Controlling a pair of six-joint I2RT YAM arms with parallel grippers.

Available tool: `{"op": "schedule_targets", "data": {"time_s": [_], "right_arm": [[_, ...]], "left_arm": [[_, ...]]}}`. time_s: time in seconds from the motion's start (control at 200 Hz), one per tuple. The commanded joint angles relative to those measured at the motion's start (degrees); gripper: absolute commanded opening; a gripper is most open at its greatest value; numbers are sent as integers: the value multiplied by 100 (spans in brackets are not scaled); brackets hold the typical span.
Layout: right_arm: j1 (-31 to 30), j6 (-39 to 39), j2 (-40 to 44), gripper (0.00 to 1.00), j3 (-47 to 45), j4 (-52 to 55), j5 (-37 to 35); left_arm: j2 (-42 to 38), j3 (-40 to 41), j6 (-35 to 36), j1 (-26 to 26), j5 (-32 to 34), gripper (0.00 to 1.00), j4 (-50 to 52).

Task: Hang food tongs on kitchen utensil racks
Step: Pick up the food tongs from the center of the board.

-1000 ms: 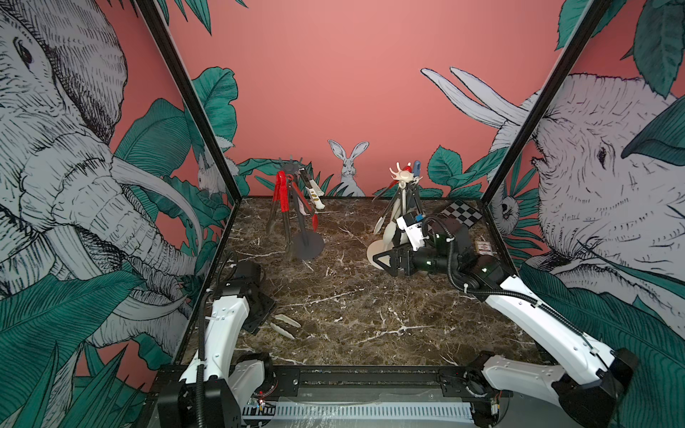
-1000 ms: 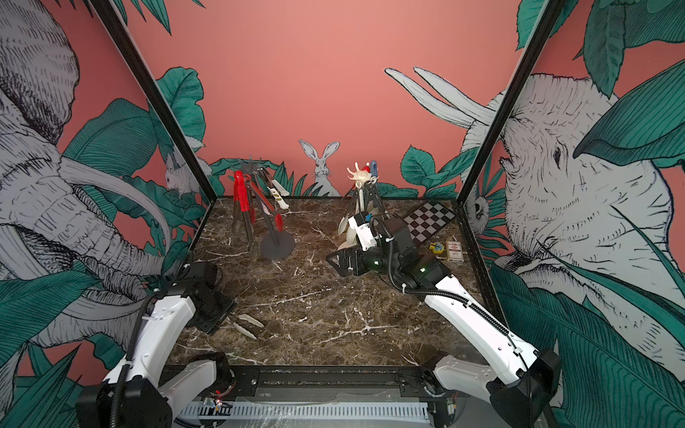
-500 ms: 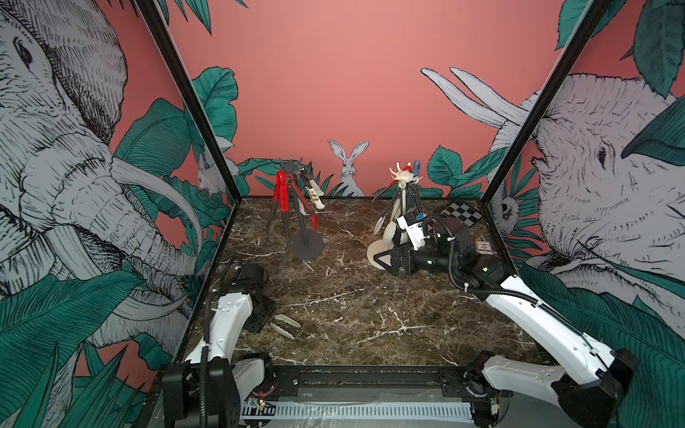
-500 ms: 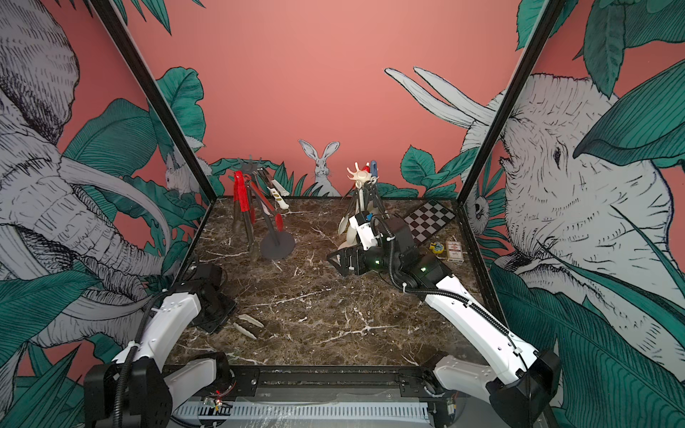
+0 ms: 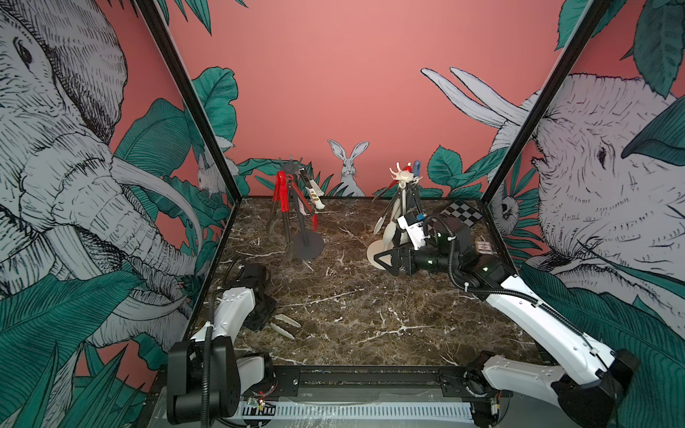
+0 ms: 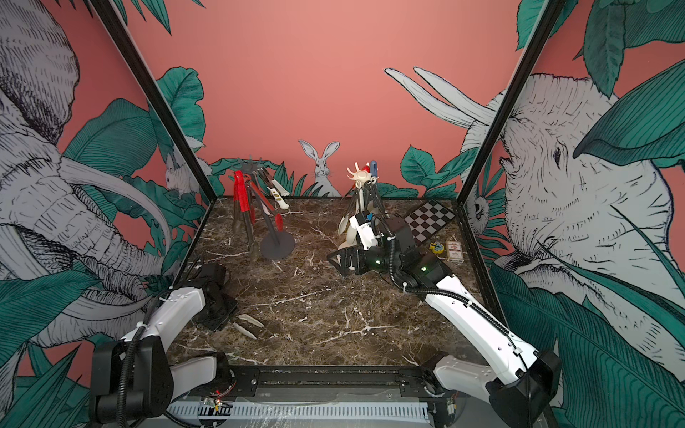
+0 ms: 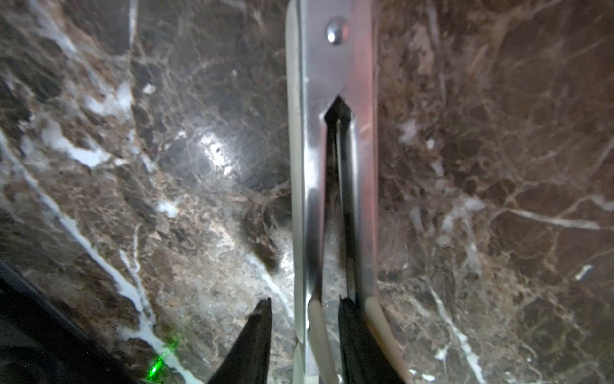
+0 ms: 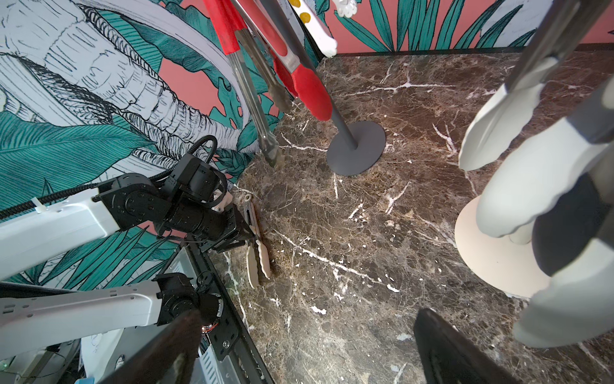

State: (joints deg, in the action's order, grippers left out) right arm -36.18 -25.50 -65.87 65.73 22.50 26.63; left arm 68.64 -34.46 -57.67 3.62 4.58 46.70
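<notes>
Worktop (image 5: pixel 352 307): dark brown marble with white veins.
Loose tongs (image 5: pixel 285 326) (image 6: pixel 247 324) (image 7: pixel 332 83) (image 8: pixel 257 254): a metal pair with cream tips. It lies flat near the front-left corner, close to the left edge. In both top views only the spread tips show past the arm. The left wrist view shows the riveted hinge end and both metal arms.
Left hand (image 5: pixel 264 315) (image 7: pixel 305 304) (image 8: pixel 244 232): down at the worktop, over the loose tongs. The jaws are part-way apart. One finger (image 7: pixel 257 335) stands clear of the metal. The other overlaps the tongs' arms, and I cannot tell whether it touches. No firm grip shows.
Right hand (image 5: pixel 385 259) (image 6: pixel 335 259) (image 8: pixel 305 352): level, just in front of the cream rack's base. The jaws are at their widest, with nothing between them.
Dark rack (image 5: pixel 304 226) (image 6: pixel 273 231) (image 8: pixel 357 148): upright toward the far-left corner, with its disc base on the worktop. Several tongs hang from it, among them red tongs (image 5: pixel 281 192) (image 8: pixel 309 89) and a white-handled pair (image 5: pixel 315 191).
Cream rack (image 5: pixel 402 174) (image 6: pixel 358 178) (image 8: pixel 491 242): upright near the far edge, right of the middle. Pale-tipped tongs (image 8: pixel 531 186) and a black-tipped pair (image 8: pixel 564 232) hang from it. A blue handle (image 5: pixel 417 165) sits at the crown.
Checkerboard (image 6: pixel 430 218): flat in the far-right corner.
Card box (image 6: pixel 454 252): by the right edge, just in front of the checkerboard.
</notes>
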Motion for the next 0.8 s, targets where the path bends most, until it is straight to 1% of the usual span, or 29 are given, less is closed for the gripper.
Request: {"op": "schedule_targets", "data": {"time_s": [0.0, 0.23, 0.315, 0.425, 0.64, 0.795], "right_arm": [[41, -17, 131, 99, -17, -124, 54], [59, -26, 136, 99, -26, -117, 58], [67, -28, 144, 99, -26, -119, 53], [68, -34, 159, 99, -31, -107, 48], [68, -63, 207, 99, -31, -123, 53], [76, -63, 257, 99, -42, -114, 8]], "left_arm": [[42, 92, -79, -15, 218, 35, -111], [182, 175, 35, -19, 228, 26, -292], [207, 175, 85, -10, 263, 19, -331], [202, 64, 261, -4, 293, 15, -312], [295, -320, 783, -10, 407, 2, -136], [273, -601, 1112, -10, 539, 0, 38]]}}
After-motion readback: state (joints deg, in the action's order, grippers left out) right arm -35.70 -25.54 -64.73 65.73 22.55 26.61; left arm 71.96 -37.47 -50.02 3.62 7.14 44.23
